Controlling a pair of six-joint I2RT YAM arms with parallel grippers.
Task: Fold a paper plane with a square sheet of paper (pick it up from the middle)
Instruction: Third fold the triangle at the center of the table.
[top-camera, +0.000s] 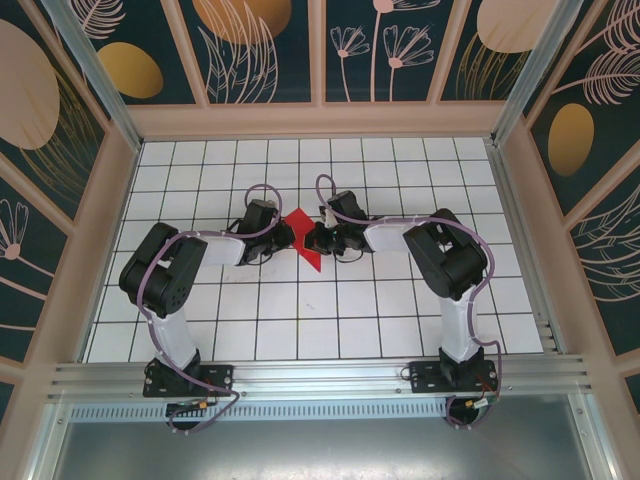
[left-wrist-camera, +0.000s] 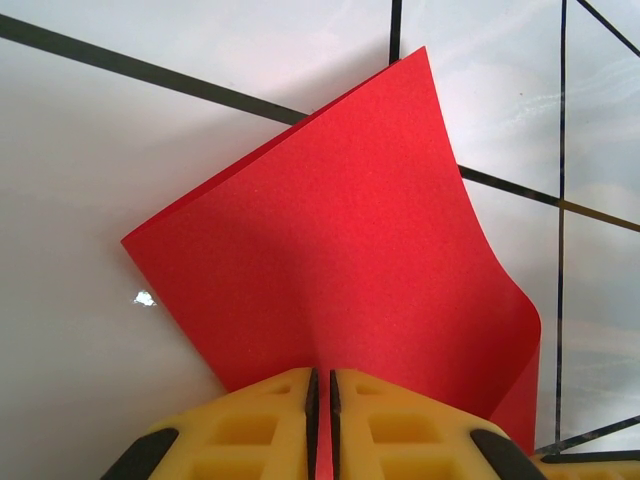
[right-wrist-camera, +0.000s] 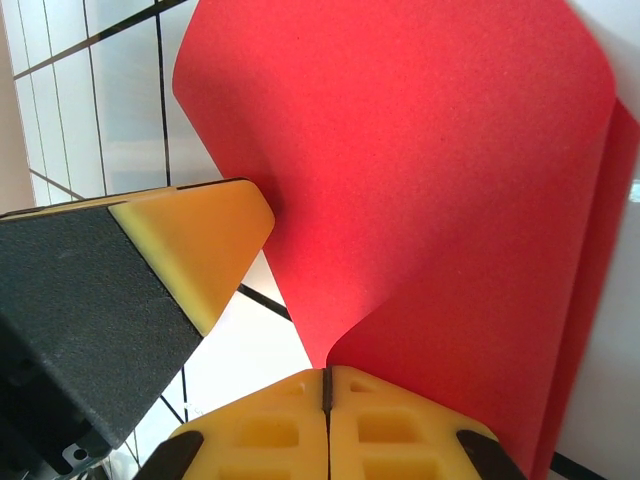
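The square sheet of paper, doubled over and bowed, sits mid-bench between the arms. Left tool is slightly open at the paper and right tool is clamped on its edge. Judged light, limp and easily creased: grip near folds, not loose corners. Wrist views reveal the pinch and layers; the overhead view gives placement.

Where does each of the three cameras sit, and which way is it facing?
Top external: above, behind the bases, looking down on the table; left arm and right arm meet at the red paper.
Left wrist: on the left arm, facing along its yellow jaws, slightly open at the paper.
Right wrist: likewise on the right arm, but jaws shut; a left jaw alongside.
Shared: the paper.
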